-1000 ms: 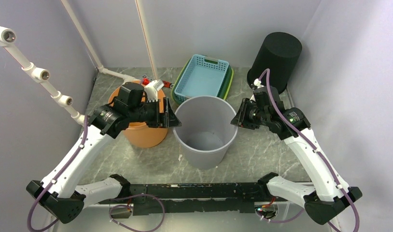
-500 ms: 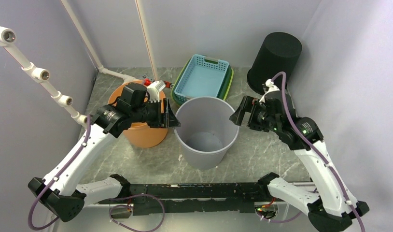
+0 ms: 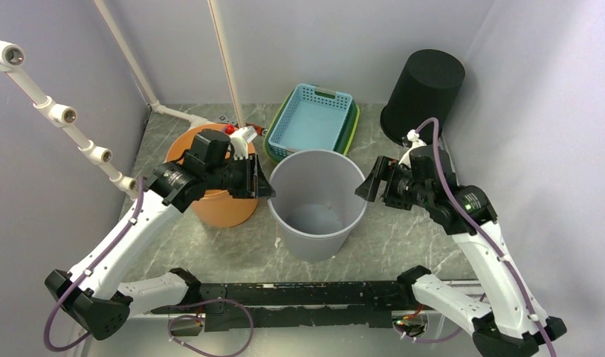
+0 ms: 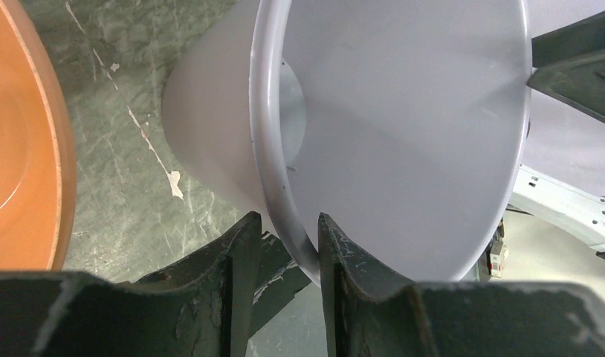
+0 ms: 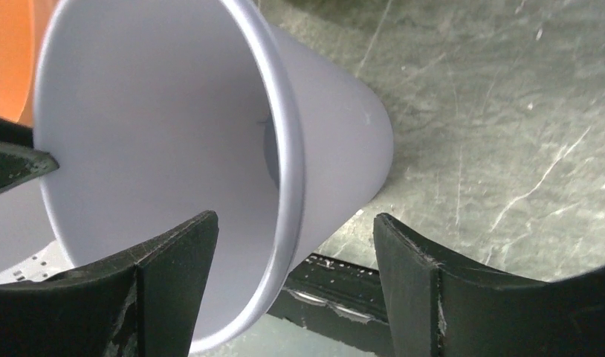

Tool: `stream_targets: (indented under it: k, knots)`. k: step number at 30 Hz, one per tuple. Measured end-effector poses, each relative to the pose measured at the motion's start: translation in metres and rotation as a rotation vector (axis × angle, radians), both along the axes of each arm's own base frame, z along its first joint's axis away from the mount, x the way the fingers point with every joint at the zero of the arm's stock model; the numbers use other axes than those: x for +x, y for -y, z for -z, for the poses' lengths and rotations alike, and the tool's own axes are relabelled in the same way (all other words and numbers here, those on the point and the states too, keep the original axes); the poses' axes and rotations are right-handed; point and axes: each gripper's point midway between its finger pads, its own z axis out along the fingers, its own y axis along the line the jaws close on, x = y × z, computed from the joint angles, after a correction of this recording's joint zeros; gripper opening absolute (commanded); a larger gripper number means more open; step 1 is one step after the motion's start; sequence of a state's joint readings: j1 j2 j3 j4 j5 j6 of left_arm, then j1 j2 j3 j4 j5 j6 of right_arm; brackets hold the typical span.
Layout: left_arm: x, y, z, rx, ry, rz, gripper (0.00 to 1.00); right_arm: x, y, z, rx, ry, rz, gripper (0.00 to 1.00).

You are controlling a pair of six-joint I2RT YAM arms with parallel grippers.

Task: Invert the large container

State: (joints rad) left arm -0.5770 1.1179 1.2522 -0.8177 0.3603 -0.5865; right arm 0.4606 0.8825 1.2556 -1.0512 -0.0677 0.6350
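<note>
I have the left gripper (image 4: 287, 223) closing on the rim of the large container (image 3: 314, 186) at frame centre; the right gripper (image 5: 293, 219) is spread, straddling the opposite rim.

Back of counter (image 3: 403, 238):
- blue basket (image 3: 314, 123), nested in green basket (image 3: 353, 125), centre back.
- black bucket (image 3: 426, 89), inverted, back right corner.
- orange tub (image 3: 221, 212), upright, left.
- small red-and-white item (image 3: 244, 134) just behind it.
- white pipe (image 3: 54, 111) along left wall.
</note>
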Motion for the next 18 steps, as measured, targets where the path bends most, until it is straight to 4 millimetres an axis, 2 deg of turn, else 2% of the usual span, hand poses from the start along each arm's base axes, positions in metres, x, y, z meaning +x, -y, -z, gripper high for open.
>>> stream_targets:
  k: [5, 9, 11, 12, 18]
  knots:
    - [0.001, 0.0, -0.001, 0.004, 0.003, 0.0, 0.33, 0.006, -0.006, 0.024, 0.049, -0.107, -0.022, 0.72]
    - [0.004, -0.002, -0.001, 0.016, 0.012, -0.011, 0.32, 0.003, -0.012, 0.036, 0.121, -0.154, -0.047, 0.6]
    - [0.004, -0.003, -0.002, 0.027, 0.017, -0.014, 0.32, 0.0, -0.016, 0.035, 0.167, -0.16, -0.057, 0.51]
    - [0.005, -0.004, -0.002, 0.031, 0.019, -0.017, 0.32, -0.001, -0.017, 0.033, 0.191, -0.16, -0.063, 0.5]
    - [0.008, -0.007, -0.003, 0.043, 0.029, -0.038, 0.33, -0.005, -0.021, 0.011, 0.339, -0.119, -0.08, 0.51]
